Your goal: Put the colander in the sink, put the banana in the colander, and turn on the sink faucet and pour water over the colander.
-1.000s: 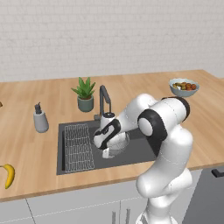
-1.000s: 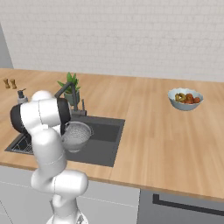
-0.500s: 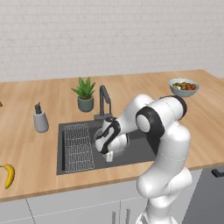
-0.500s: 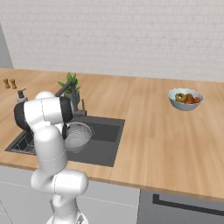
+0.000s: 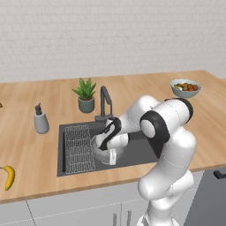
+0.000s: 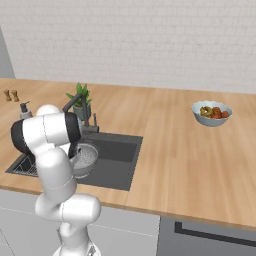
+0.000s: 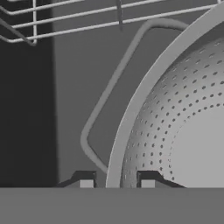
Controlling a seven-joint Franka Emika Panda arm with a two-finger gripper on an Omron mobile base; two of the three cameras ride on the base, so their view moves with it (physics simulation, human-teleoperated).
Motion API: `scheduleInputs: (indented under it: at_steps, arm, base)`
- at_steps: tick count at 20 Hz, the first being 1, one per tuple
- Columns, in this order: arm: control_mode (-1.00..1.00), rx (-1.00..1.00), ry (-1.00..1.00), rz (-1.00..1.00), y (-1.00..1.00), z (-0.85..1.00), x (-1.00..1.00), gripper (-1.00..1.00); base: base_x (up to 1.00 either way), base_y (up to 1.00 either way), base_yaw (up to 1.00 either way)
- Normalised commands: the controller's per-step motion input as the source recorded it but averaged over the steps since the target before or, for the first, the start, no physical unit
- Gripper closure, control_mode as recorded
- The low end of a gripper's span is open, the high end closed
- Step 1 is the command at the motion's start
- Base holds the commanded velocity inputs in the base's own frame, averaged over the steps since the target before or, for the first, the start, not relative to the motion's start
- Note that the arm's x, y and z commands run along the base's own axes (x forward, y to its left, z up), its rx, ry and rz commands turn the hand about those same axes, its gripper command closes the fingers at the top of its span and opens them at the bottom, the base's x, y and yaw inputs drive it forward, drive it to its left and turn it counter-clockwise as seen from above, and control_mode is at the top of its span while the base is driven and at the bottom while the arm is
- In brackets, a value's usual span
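Note:
The silver colander sits low in the dark sink, beside the wire grid rack. My gripper is down at the colander's rim. The two fingertips straddle the rim with a small gap on each side, so the gripper is open. The colander's wire handle loop lies to the rim's left. The banana lies on the counter far to the left of the sink. Behind the basin stands the faucet.
A grey soap dispenser stands left of the sink and a potted plant behind it. A pale bowl of fruit is far right on the counter. Small shakers stand at the far left.
The hand has carried the colander slightly left and lower into the basin. The fingers have parted a little from the rim.

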Motion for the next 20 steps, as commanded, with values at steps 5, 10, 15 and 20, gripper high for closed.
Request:
scheduleInputs:
  at_steps: [5,10,15,20]
  arm:
    - [-1.00,0.00,0.22,0.00,0.00,0.00,0.06,1.00]
    - [-1.00,0.00,0.23,0.00,0.00,-0.01,0.23,1.00]
    - [-1.00,-0.01,0.06,0.00,0.00,-0.40,0.22,1.00]
    - [-1.00,-0.04,0.00,0.00,0.00,-0.53,0.20,1.00]
  base:
    - [0.00,0.00,0.00]
    - [0.00,0.00,0.00]
    - [0.00,0.00,0.00]
    - [0.00,0.00,0.00]
